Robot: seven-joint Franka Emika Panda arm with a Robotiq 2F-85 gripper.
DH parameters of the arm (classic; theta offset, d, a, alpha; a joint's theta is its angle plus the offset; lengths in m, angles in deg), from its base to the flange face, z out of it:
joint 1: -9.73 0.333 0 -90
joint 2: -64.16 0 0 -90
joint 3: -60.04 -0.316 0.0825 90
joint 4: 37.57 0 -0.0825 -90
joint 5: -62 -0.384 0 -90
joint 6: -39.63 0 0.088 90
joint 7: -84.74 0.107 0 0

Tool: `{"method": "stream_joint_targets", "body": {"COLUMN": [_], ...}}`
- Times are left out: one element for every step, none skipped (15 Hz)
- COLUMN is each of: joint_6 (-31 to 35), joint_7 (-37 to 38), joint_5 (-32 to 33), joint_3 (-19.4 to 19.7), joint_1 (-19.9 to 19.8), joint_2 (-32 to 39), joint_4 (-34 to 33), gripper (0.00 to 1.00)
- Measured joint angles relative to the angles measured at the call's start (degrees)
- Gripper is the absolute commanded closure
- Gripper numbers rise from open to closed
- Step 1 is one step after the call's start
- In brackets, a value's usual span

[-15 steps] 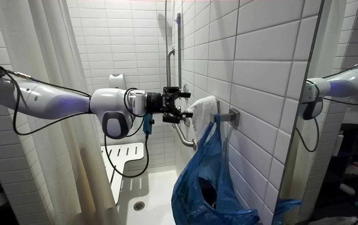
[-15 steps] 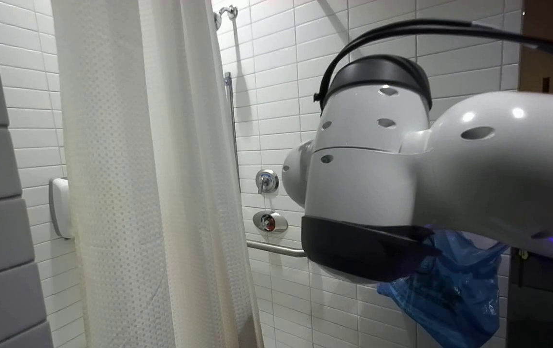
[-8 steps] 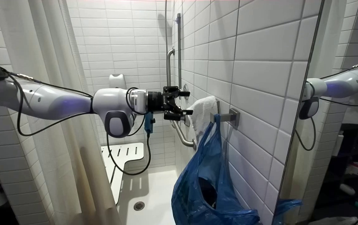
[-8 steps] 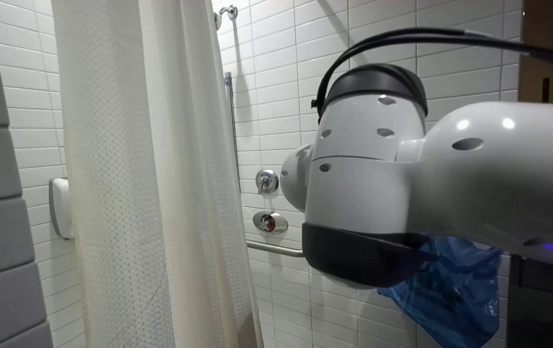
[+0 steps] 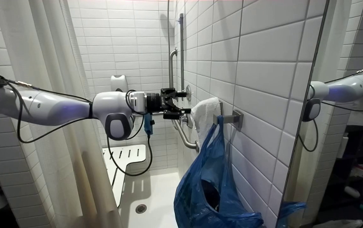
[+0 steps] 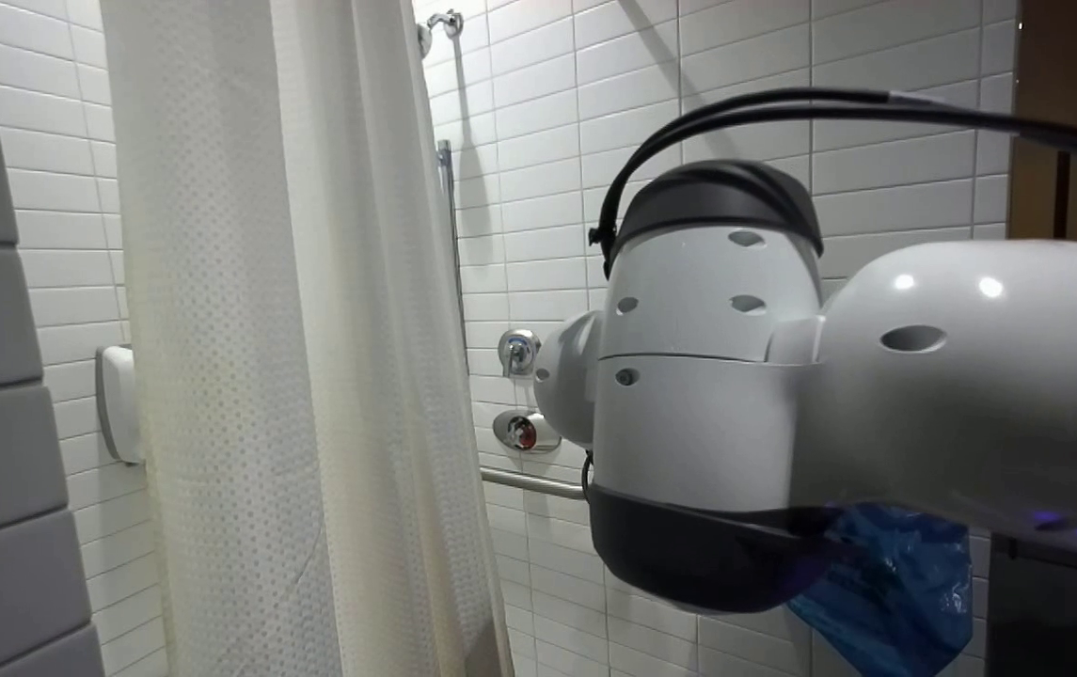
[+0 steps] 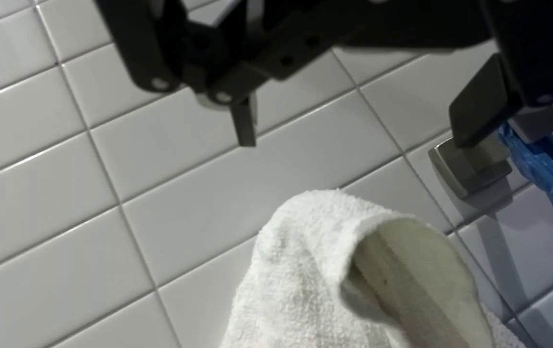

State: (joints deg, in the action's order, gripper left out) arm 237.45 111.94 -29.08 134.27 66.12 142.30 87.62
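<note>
Towel (image 5: 205,117), white and draped, hangs beside the tiled wall (image 5: 263,85), at four o'clock from your gripper (image 5: 185,103) in an exterior view. You have the jaws spread wide, near it but apart; a blue bag (image 5: 213,169) hangs at its six o'clock.

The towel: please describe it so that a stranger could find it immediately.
In an exterior view, find the tiled wall at right, then the blue bag hanging there. Just left of the bag's top is the towel. Unlike the shiny bag, it is dull, textured white cloth.
</note>
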Motion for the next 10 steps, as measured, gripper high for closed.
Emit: {"method": "stream_joint_targets", "body": {"joint_6": [-0.02,-0.02,-0.02,-0.02,-0.02,-0.02,-0.02,-0.02,-0.02,-0.02], "joint_7": [-0.31,-0.64,-0.95,-1.24,-1.64,-2.05,-2.46,-2.87,-3.24,-3.68], "joint_5": [0.00,0.00,0.00,0.01,0.01,0.02,0.03,0.04,0.06,0.14], "joint_3": [-0.03,-0.06,-0.10,-0.15,-0.23,-0.33,-0.45,-0.57,-0.66,-0.75], "joint_1": [-0.05,-0.12,-0.24,-0.36,-0.57,-0.88,-1.25,-1.64,-2.05,-2.53], "joint_2": [0.12,0.23,0.27,0.28,0.28,0.28,0.28,0.28,0.28,0.28], "joint_4": [-0.09,-0.10,-0.09,-0.09,-0.07,-0.02,0.04,0.06,0.07,0.07], "gripper": [0.00,0.00,0.00,0.00,0.00,0.00,0.00,0.00,0.00,0.00]}}
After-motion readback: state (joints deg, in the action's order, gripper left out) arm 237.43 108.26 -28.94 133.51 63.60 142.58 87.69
